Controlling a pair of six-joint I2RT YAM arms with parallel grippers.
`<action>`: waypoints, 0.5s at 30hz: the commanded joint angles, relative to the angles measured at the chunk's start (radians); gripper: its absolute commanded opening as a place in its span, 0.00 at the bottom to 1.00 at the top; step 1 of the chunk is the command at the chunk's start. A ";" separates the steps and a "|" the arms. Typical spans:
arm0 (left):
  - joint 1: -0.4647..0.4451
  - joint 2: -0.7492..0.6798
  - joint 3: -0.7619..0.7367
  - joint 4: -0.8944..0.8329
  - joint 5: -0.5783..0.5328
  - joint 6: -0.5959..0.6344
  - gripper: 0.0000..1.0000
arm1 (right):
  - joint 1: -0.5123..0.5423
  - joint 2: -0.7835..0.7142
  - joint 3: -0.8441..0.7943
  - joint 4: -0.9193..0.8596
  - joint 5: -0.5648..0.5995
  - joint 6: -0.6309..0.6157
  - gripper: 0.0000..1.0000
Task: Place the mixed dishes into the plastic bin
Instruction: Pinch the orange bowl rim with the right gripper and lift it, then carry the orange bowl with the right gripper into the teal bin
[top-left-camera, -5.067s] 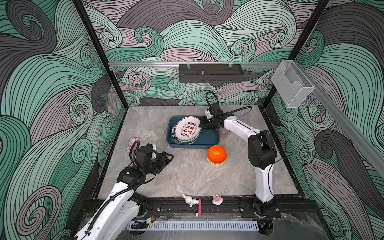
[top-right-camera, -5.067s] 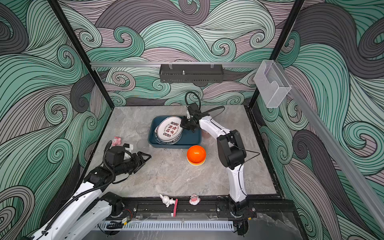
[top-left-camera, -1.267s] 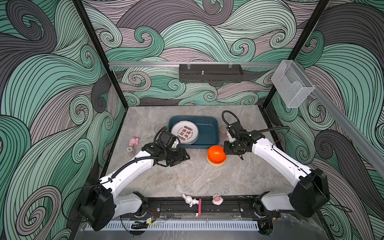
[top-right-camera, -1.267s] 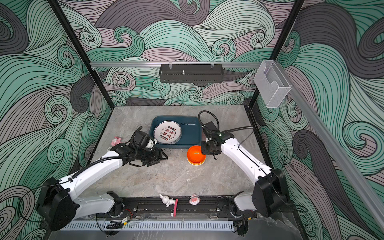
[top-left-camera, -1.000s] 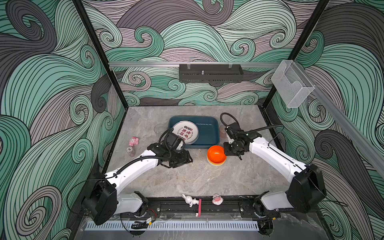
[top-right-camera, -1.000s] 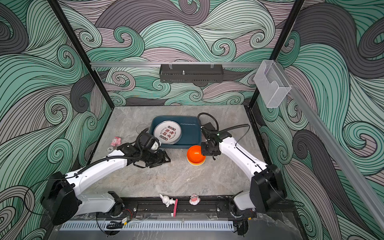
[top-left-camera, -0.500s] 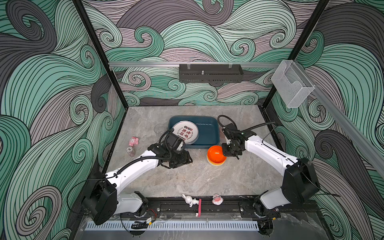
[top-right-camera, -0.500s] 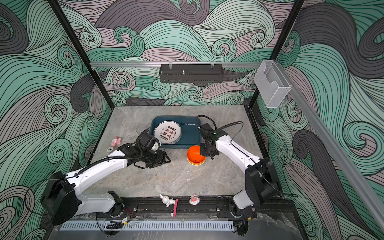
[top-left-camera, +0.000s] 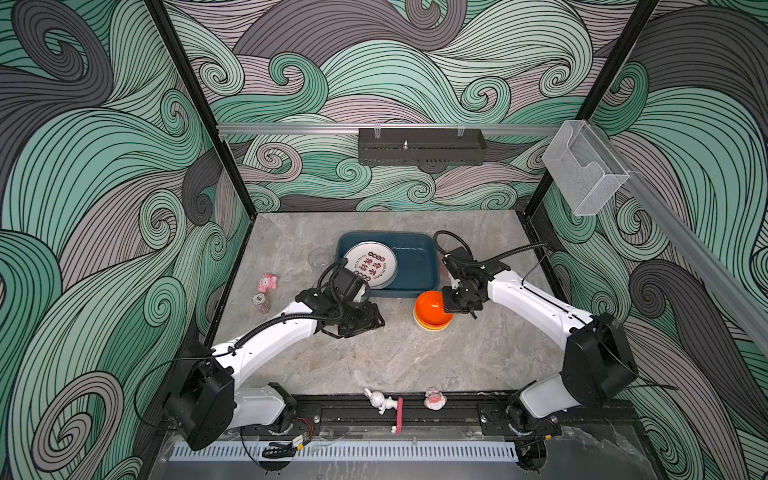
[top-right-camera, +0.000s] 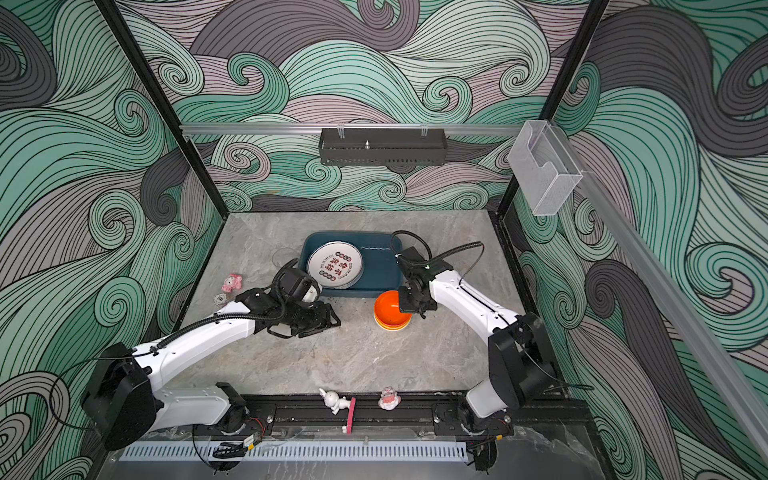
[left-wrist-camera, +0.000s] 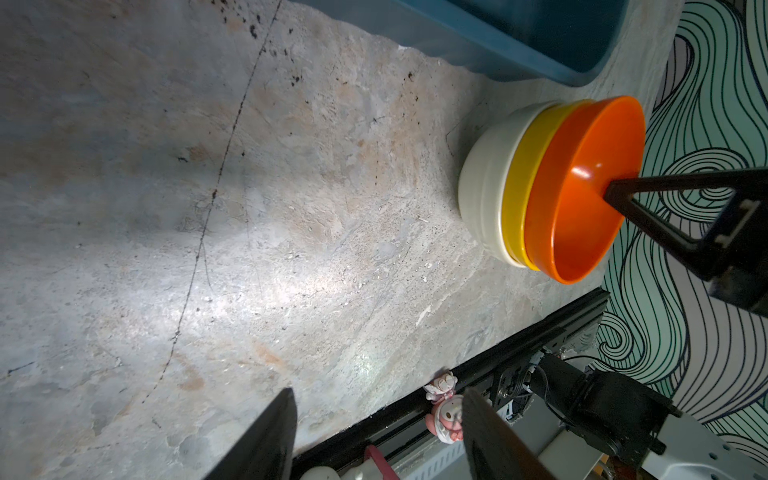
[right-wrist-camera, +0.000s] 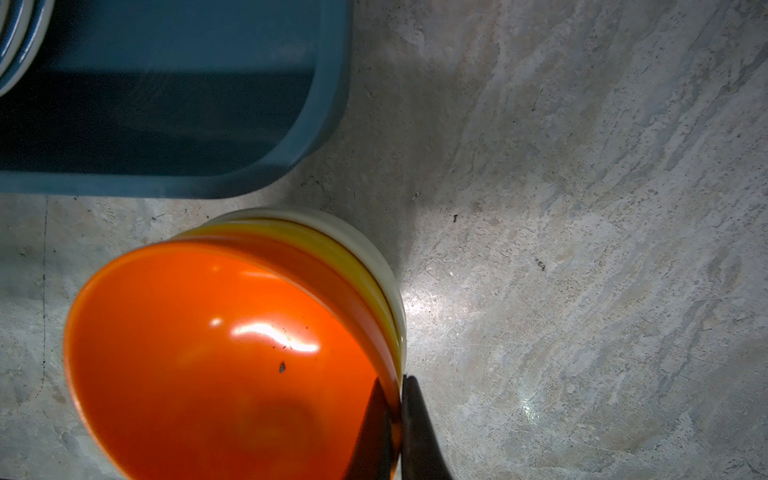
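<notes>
Three nested bowls stand on the table in front of the plastic bin (top-left-camera: 415, 262) (top-right-camera: 378, 266) (right-wrist-camera: 166, 124): an orange bowl (top-left-camera: 432, 313) (top-right-camera: 388, 309) (left-wrist-camera: 582, 187) (right-wrist-camera: 208, 353) in a yellow one, in a cream one. My right gripper (top-left-camera: 452, 307) (top-right-camera: 409, 305) (right-wrist-camera: 397, 382) is shut on the orange bowl's right rim, one finger inside and one outside. White plates (top-left-camera: 370, 266) (top-right-camera: 335, 264) with red and black characters lie in the bin's left half. My left gripper (top-left-camera: 376, 322) (top-right-camera: 332, 318) (left-wrist-camera: 378, 395) hangs open and empty left of the bowls. A clear glass (top-left-camera: 320, 257) (top-right-camera: 284, 255) stands left of the bin.
A pink figurine (top-left-camera: 267, 282) and a small white one (top-left-camera: 259, 300) lie at the table's left. Two more figurines (top-left-camera: 376, 400) (top-left-camera: 434, 400) sit on the front rail. A black tray (top-left-camera: 419, 147) hangs on the back wall and a clear box (top-left-camera: 584, 170) on the right.
My right gripper has moved from the bin onto the orange bowl's rim and closed on it. The left arm has barely moved in the last second.
</notes>
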 joint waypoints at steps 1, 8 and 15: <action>-0.007 -0.028 -0.006 0.001 -0.021 -0.006 0.66 | 0.004 -0.017 0.024 -0.018 0.004 -0.010 0.00; -0.007 -0.042 0.005 -0.006 -0.028 -0.001 0.66 | 0.005 -0.052 0.061 -0.050 0.007 -0.021 0.00; -0.004 -0.059 0.027 -0.023 -0.055 0.005 0.66 | 0.003 -0.063 0.121 -0.083 0.009 -0.031 0.00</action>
